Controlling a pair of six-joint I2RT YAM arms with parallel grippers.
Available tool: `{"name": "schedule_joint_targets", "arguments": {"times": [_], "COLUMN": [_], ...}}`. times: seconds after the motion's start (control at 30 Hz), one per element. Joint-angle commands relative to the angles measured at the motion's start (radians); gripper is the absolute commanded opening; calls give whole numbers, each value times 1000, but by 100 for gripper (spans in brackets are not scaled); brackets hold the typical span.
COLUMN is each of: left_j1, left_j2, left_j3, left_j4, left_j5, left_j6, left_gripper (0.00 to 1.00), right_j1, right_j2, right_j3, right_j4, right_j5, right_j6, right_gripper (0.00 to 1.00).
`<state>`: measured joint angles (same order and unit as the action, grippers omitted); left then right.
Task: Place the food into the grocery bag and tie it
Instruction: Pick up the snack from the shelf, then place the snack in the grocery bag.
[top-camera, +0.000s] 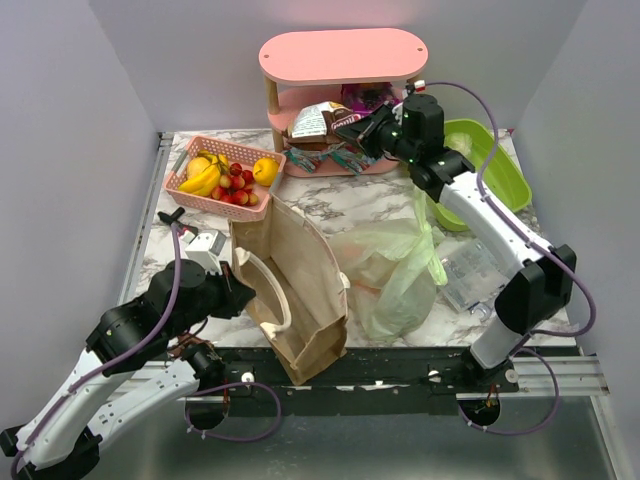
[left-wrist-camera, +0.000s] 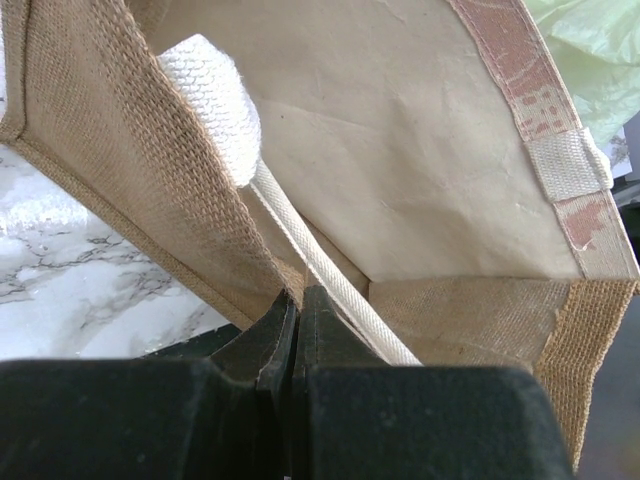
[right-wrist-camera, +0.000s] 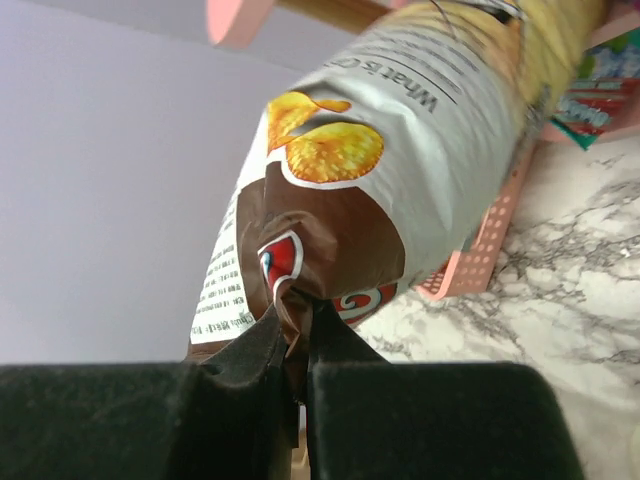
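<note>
My right end effector (right-wrist-camera: 298, 310) (top-camera: 352, 128) is clenched on the snack pack (right-wrist-camera: 380, 160) (top-camera: 318, 120), pinching the crimped seam at its brown end. The pack's long axis runs straight away from my fingers. In the wrist view it goes up and to the right, brown end near me and white printed end far. From the top cam it sits at the middle tier of the pink shelf (top-camera: 340, 55), lengthwise approx. left-right, w/ me on its right end.

The shelf top hangs right over the pack and a wooden leg stands at the left. The fruit basket (top-camera: 185, 180) is left of the shelf and the green tub (top-camera: 500, 165) is just beside my right arm on the other side. There's bare marble tabletop (top-camera: 340, 200) between the shelf and the bags, so open room lies toward me.

The grocery bag (top-camera: 395, 265) lies crumpled mid-tabletop, touching the right side of the brown bag (top-camera: 300, 270) (left-wrist-camera: 400, 150), w/ one loop sticking up toward the back. Can't tell which way its mouth faces.

My left end effector (left-wrist-camera: 298, 300) (top-camera: 245, 290) is clamped on the brown bag's woven rim, between the two ends of the white handle (left-wrist-camera: 210, 90). The bag is tipped, mouth facing up and left, near the front edge.
</note>
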<state>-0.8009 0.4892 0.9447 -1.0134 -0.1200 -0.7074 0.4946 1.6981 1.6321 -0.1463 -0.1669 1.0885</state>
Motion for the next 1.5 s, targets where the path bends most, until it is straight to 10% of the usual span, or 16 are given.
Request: {"name": "schedule_joint_targets", "arguments": {"times": [0.0, 0.9, 1.47], "left_j1": [-5, -5, -5], "left_j2": [10, -2, -15], "left_j3": [38, 25, 19], "left_j4": [-8, 20, 34], "left_j5": [-27, -83, -89], "left_j6": [29, 155, 172], "left_gripper": [0, 0, 0], "right_j1": [-1, 10, 160], "right_j2": [-89, -71, -155], "right_j3": [5, 423, 357], "right_j4": [-66, -252, -330], "right_j5": [-89, -808, -1016], "right_j6": [-83, -287, -467], "right_gripper": [1, 1, 1]}}
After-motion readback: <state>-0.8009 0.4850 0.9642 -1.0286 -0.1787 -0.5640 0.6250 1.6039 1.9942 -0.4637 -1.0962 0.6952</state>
